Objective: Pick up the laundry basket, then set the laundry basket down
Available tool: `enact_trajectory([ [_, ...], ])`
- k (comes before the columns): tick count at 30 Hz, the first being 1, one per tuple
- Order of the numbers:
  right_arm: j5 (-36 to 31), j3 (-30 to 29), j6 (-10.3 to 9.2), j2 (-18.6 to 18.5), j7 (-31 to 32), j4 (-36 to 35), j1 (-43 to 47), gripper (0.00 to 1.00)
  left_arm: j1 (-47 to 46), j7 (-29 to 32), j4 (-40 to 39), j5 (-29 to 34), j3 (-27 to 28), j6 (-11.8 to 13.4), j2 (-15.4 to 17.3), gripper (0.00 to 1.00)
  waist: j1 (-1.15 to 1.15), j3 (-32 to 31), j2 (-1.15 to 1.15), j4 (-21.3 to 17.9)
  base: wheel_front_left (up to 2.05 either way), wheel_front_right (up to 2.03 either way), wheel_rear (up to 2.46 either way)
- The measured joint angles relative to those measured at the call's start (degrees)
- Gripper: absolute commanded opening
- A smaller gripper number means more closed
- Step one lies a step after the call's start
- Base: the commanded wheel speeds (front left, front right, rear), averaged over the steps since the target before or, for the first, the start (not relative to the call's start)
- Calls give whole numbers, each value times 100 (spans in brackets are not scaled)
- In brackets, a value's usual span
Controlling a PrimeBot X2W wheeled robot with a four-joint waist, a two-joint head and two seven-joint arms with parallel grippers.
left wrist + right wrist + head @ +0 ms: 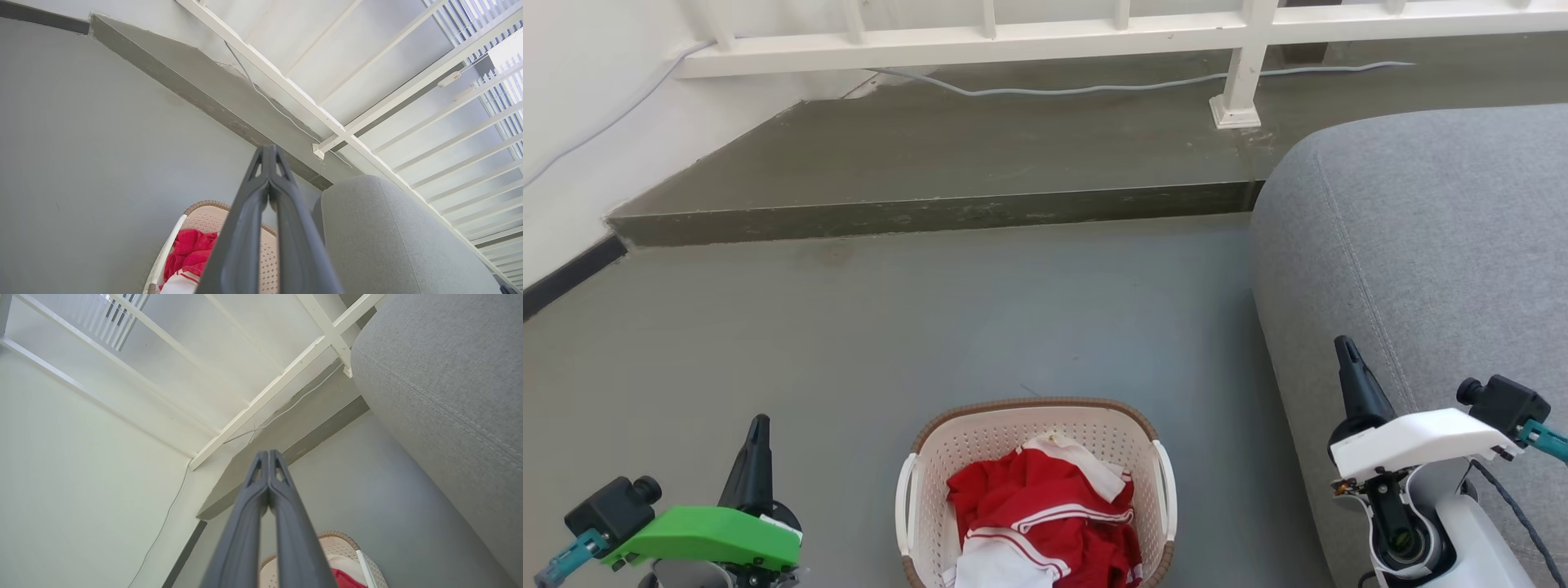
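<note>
The laundry basket [931, 465] stands on the grey floor at the bottom middle of the head view, cream-white and perforated with a brown rim and white side handles. Red and white clothes [1045, 514] lie inside it. My left gripper [758, 429] hovers to the basket's left, fingers pressed together, holding nothing. My right gripper [1346, 349] is to its right, in front of the sofa, also shut and empty. In the left wrist view the basket [204, 218] sits behind the left gripper [268, 150]. Part of the basket's rim [339, 541] peeks past the right gripper [268, 455] in the right wrist view.
A grey sofa [1429, 261] fills the right side, close to the basket. Ahead, a raised concrete step [931, 214] runs across the floor, with a white railing [1111, 33] and a loose cable [1094, 86] on it. A white wall [572, 122] stands at the left.
</note>
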Motion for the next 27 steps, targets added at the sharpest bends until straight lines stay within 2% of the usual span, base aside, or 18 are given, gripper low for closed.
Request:
enact_trajectory([
  [27, 2084, -603, 224, 4, 538, 18, -2, 0, -143, 556, 71, -1886, 352, -5, -100, 0, 0, -67, 0, 130, 0, 0, 0],
])
